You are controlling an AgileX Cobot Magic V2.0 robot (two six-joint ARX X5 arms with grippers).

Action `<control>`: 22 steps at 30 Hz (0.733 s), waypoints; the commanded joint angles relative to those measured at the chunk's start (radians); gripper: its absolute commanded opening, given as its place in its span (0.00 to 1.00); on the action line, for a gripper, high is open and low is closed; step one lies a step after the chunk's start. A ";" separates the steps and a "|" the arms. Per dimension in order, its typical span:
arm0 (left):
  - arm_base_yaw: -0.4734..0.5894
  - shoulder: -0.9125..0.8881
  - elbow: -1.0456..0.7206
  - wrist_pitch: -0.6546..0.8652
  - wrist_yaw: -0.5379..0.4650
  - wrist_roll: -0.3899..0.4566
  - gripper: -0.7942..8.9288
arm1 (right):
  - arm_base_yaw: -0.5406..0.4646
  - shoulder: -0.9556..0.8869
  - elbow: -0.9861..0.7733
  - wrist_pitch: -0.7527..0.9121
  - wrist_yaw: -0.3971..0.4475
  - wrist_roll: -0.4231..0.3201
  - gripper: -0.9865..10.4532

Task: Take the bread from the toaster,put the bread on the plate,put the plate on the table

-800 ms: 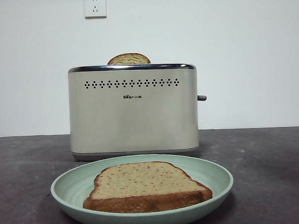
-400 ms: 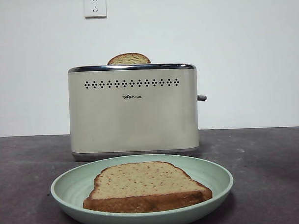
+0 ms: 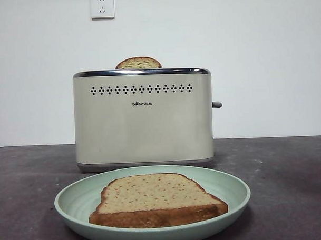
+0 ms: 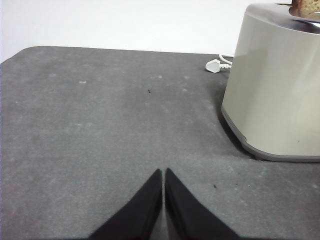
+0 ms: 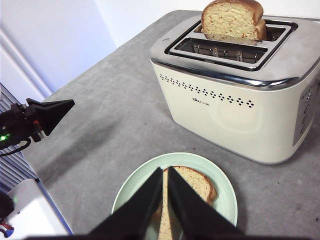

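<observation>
The bread (image 3: 155, 196) lies flat on the pale green plate (image 3: 232, 193), which rests on the dark table (image 3: 289, 168) in front of the cream toaster (image 3: 143, 120). A second slice (image 3: 138, 63) pokes out of the toaster's rear slot. The right wrist view looks down on the bread (image 5: 194, 182), the plate (image 5: 134, 184) and the toaster (image 5: 235, 105). My right gripper (image 5: 165, 171) hangs shut and empty above the plate. My left gripper (image 4: 163, 171) is shut and empty, low over bare table, off to one side of the toaster (image 4: 275, 90).
A white plug (image 4: 214, 65) and cord lie on the table behind the toaster. A wall socket (image 3: 102, 6) sits above it. In the right wrist view the left arm (image 5: 45, 115) shows past the table's edge, beside a white unit (image 5: 25, 210).
</observation>
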 commanded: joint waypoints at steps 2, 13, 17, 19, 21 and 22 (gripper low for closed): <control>0.001 -0.001 -0.024 -0.001 -0.004 -0.010 0.09 | 0.007 0.005 0.014 0.010 0.004 -0.008 0.09; 0.001 -0.001 -0.024 -0.001 -0.004 -0.010 0.09 | -0.004 -0.021 0.014 0.006 0.009 -0.023 0.09; 0.001 -0.001 -0.024 -0.001 -0.004 -0.010 0.09 | -0.105 -0.084 0.014 0.008 0.046 -0.138 0.09; 0.001 -0.001 -0.024 -0.001 -0.004 -0.010 0.09 | -0.193 -0.112 0.008 0.009 0.040 -0.174 0.09; 0.001 -0.001 -0.024 -0.001 -0.004 -0.010 0.09 | -0.277 -0.139 -0.005 0.009 0.034 -0.198 0.09; 0.001 -0.001 -0.024 -0.001 -0.004 -0.010 0.09 | -0.322 -0.154 -0.015 0.009 0.032 -0.210 0.09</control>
